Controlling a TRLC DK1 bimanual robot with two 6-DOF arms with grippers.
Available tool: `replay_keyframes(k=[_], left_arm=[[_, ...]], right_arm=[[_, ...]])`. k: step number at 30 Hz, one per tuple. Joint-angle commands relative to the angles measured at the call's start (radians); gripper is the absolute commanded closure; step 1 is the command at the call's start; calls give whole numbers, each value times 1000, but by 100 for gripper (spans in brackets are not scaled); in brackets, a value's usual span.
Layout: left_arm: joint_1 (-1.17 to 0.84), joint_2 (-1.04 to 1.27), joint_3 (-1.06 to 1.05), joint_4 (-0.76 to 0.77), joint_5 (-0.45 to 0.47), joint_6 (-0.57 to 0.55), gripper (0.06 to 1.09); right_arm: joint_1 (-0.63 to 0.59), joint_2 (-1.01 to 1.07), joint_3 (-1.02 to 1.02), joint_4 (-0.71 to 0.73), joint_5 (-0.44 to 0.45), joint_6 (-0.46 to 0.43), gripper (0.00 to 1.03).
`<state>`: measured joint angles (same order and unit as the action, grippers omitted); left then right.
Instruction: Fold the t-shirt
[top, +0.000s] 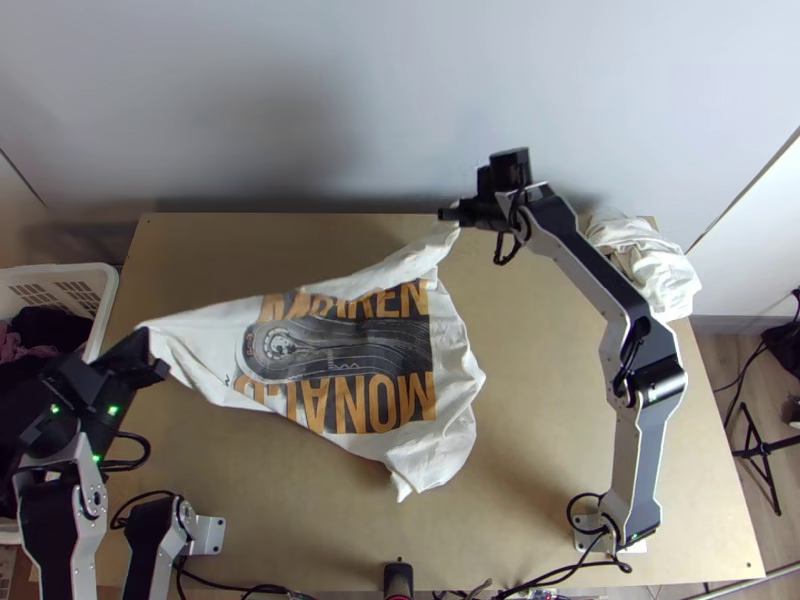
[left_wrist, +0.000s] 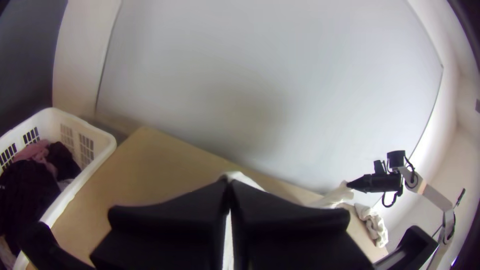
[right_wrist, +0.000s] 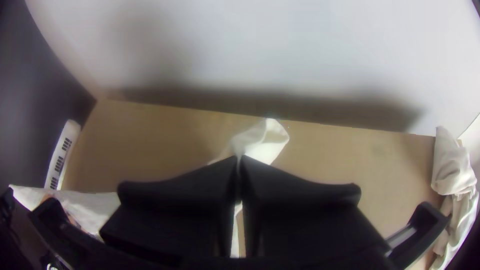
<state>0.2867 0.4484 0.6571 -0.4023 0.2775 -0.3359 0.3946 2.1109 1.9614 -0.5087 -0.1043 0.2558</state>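
Top view: t-shirt (top: 350, 355) stretches between left tool (top: 150, 352) and right tool (top: 445, 214) (both pinching it).

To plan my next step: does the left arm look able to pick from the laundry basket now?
Probably not: the laundry basket is close beside it, but the left gripper is shut on the t-shirt.

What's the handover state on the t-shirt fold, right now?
Left gripper: shut on a corner of the t-shirt, over the table's left side.
Right gripper: shut on another corner, near the table's far edge.
T-shirt: slanting between both grippers, print up, wrinkled, loose end toward the near edge.
Done: both corners gripped.
Left: lay it flat, smooth it, make the folds; no neat fold yet.
Nearby: white cloth bundle at far right, laundry basket at left.
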Motion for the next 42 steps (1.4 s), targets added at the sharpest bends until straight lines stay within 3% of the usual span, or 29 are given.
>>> replay_keyframes(k=[1, 3, 6, 7, 13, 15, 17, 19, 22, 28, 32, 35, 40, 42], left_arm=[[-115, -16, -28, -86, 57, 94, 55], [-178, -31, -22, -150, 97, 147, 32], [-331, -105, -19, -271, 117, 284, 22], [-393, -135, -22, -305, 112, 327, 12], [-406, -206, -36, -354, 60, 569, 10], [-323, -205, -65, -286, -1, 703, 10], [-195, -175, -122, -152, -11, 830, 10], [-38, -57, -145, -40, 8, 887, 10], [137, 208, -67, 6, 91, 861, 10], [207, 556, 96, 5, 106, 698, 10], [198, 710, 191, -122, 192, 637, 10], [192, 849, 312, -299, 293, 620, 10], [163, 932, 398, -345, 347, 529, 10], [164, 969, 467, -428, 388, 508, 10]], right_arm=[[41, -52, -122, 64, 6, -6, 100], [50, -91, -147, 73, 8, -6, 100], [59, -143, -168, 73, 8, 10, 100], [64, -160, -179, 73, 8, 14, 100], [93, -244, -265, 91, 12, 22, 100], [95, -266, -280, 95, 12, 22, 100], [96, -293, -294, 95, 12, 22, 100], [101, -331, -315, 95, 12, 16, 100], [107, -411, -374, 93, 12, 14, 100], [133, -532, -486, 95, 12, 13, 100], [142, -575, -518, 93, 14, -1, 100], [155, -597, -545, 95, 26, -36, 100], [190, -617, -587, 95, 61, -78, 100], [194, -617, -598, 95, 72, -86, 100]])
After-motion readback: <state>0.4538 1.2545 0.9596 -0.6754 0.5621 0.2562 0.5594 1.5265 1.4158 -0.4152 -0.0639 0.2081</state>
